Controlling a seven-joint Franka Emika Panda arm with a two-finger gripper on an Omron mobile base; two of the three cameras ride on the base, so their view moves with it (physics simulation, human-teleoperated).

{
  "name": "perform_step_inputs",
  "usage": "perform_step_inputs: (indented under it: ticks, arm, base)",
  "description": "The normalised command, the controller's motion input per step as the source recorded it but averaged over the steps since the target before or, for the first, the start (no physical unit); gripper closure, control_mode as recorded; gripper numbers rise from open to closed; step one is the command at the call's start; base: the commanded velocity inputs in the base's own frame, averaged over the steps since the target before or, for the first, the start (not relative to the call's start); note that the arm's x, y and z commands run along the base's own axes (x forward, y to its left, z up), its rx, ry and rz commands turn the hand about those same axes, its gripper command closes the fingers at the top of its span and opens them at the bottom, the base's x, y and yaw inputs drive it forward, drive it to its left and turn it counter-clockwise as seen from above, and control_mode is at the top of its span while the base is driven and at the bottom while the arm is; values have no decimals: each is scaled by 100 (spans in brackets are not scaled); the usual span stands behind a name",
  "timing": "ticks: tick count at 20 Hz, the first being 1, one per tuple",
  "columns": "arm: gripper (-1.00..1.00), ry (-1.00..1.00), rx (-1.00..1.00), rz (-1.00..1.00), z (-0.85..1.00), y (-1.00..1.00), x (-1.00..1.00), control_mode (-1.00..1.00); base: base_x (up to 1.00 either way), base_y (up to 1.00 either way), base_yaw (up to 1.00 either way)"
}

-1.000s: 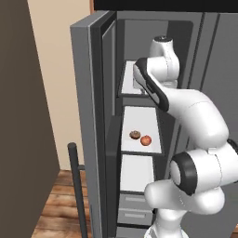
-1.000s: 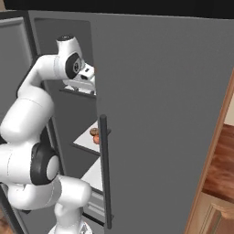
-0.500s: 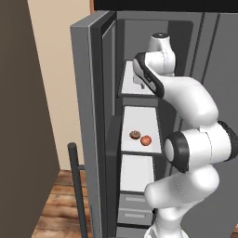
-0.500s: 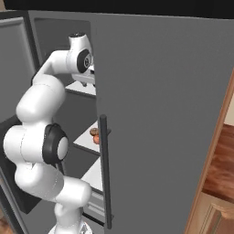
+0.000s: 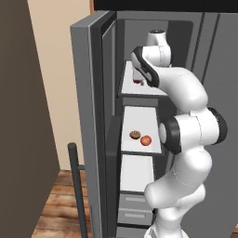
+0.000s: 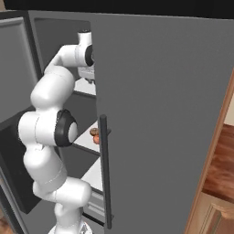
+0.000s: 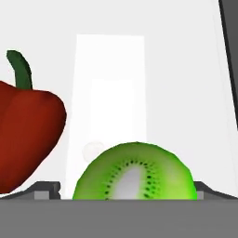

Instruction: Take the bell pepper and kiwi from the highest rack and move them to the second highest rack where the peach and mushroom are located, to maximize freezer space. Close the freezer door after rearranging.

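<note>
On the highest rack (image 5: 132, 89) of the open freezer (image 5: 139, 28), my gripper (image 5: 141, 80) reaches in with its jaws wide. In the hand view the lime-green kiwi (image 7: 135, 173) lies cut face toward me, low between the two fingertips (image 7: 45, 188) of my open gripper (image 7: 126, 191), with nothing gripped. The dark red bell pepper (image 7: 25, 135) with its green stem stands just left of the kiwi; a sliver of the bell pepper (image 5: 136, 82) shows by the hand. One rack lower sit the tan mushroom (image 5: 135, 135) and the orange-pink peach (image 5: 146, 140).
The freezer door (image 5: 88, 116) stands swung open on the left, its dark bar handle (image 5: 78, 186) low down. The wider fridge door (image 6: 160, 114) with its own handle (image 6: 105, 169) is shut on the right. A third white shelf (image 5: 137, 172) and grey drawers (image 5: 132, 209) lie below.
The arm has stretched up and deeper into the top rack, bringing the hand down close to the kiwi. The jaws have stayed wide. The fruit has not moved.
</note>
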Motion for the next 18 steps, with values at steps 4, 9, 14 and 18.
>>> perform_step_inputs:
  ticks: [4, 9, 14, 18]
  arm:
    - [-100, 2, 0, 0, -14, -11, 7, -100]
    - [100, 0, -1, 0, -27, -7, 0, -100]
    - [100, 0, -2, 0, -38, -3, 0, -100]
    - [100, -12, 0, 0, -44, 0, 0, -100]
  base:
    - [0, 0, 0]
    - [0, 0, 0]
    - [0, 0, 0]
    - [0, 0, 0]
